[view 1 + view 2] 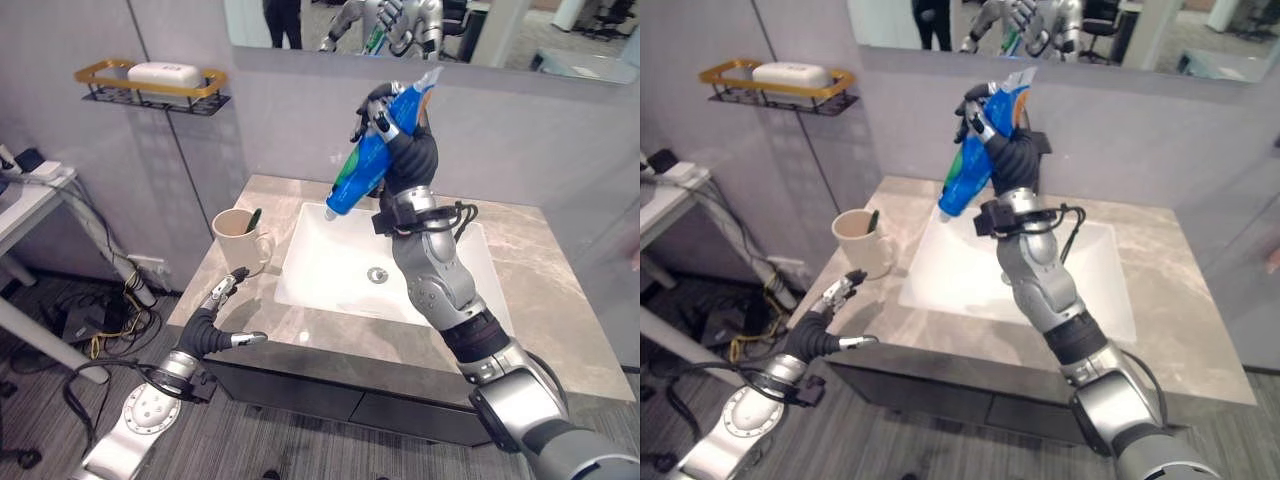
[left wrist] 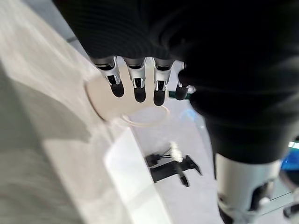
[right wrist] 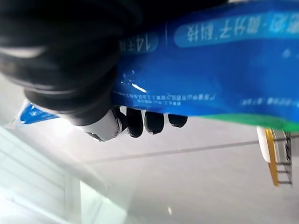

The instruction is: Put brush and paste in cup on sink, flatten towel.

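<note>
A blue and green toothpaste tube [image 1: 362,168] is held high over the white sink [image 1: 330,285], cap end pointing down and to the left. My right hand [image 1: 408,150] is shut on it, and the right wrist view shows the fingers [image 3: 149,122] curled round the tube [image 3: 210,74]. A cream cup [image 1: 238,238] with a handle stands on the counter left of the sink, with a dark green brush [image 1: 253,218] leaning inside it. My left hand [image 1: 212,322] is low at the counter's front left edge, open and holding nothing, its fingers [image 2: 135,86] pointing toward the cup [image 2: 105,102].
The grey marble counter [image 1: 540,290] stretches to the right of the sink. A black faucet [image 1: 1042,146] stands behind the basin. On the left wall hangs a gold and black shelf [image 1: 150,92] with a white box. A mirror [image 1: 500,30] runs above.
</note>
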Available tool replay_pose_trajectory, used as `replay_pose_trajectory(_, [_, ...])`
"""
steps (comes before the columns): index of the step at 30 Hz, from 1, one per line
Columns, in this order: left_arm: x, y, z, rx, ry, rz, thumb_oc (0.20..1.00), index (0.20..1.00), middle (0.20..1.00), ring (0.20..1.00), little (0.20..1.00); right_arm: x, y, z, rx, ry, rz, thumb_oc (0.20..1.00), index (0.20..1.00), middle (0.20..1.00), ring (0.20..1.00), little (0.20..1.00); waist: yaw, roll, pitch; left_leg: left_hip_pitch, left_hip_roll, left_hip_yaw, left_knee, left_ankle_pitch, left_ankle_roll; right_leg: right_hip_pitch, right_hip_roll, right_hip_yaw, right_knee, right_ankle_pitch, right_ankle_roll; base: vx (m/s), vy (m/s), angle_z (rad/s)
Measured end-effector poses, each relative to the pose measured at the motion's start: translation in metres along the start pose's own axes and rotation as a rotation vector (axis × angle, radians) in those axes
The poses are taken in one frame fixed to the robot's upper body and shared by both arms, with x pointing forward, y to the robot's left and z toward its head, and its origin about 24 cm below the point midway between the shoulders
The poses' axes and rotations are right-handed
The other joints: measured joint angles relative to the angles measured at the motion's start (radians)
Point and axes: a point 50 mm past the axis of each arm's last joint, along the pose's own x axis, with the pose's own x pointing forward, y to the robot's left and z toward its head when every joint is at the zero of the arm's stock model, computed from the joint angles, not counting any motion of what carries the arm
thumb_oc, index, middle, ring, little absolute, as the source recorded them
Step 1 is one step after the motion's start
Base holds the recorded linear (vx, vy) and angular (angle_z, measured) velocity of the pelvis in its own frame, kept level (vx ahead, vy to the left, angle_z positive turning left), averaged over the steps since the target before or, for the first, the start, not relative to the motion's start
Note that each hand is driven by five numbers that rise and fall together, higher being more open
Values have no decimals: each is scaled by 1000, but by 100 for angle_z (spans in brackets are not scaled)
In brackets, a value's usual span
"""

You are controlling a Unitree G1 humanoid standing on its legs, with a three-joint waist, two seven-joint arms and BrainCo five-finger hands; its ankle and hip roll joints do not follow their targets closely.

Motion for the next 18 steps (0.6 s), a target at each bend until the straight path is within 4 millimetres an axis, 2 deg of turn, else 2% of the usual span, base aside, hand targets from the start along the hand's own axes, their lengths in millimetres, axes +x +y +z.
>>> replay_pose_trajectory(4, [2, -1, -3, 29, 19, -54, 1000, 1000, 1000, 1000, 1000, 16, 6, 6, -34, -27, 11, 200, 200, 200, 200, 200, 15, -15, 13, -14, -9, -29, 0, 3, 1, 0, -7, -32, 0, -5, 5, -17, 21, 24])
replay_pose_trajectory(6, [1, -2, -10, 29, 58, -72, 1000, 1000, 1000, 1000, 1000, 25, 18, 10, -43, -49, 32, 200, 200, 200, 200, 200, 30, -23, 21, -33, -15, -52, 0, 5, 2, 1, -15, -52, 0, -8, 9, -29, 33, 22])
replay_pose_trajectory(10, [5, -1, -5, 31, 30, -81, 1000, 1000, 1000, 1000, 1000, 29, 26, 13, -57, -67, 57, 200, 200, 200, 200, 200, 57, -37, 28, -36, -19, -61, 0, 5, 2, 0, -16, -66, 0, -12, 11, -17, 7, 16])
replay_pose_trajectory(18, [12, 0, 1, 34, -3, -85, 1000, 1000, 1000, 1000, 1000, 29, 29, 12, -117, -69, 63, 200, 200, 200, 200, 200, 62, -50, 35, -66, -26, -97, 0, 7, 1, -2, -22, -103, 0, -22, 17, -3, 13, 12])
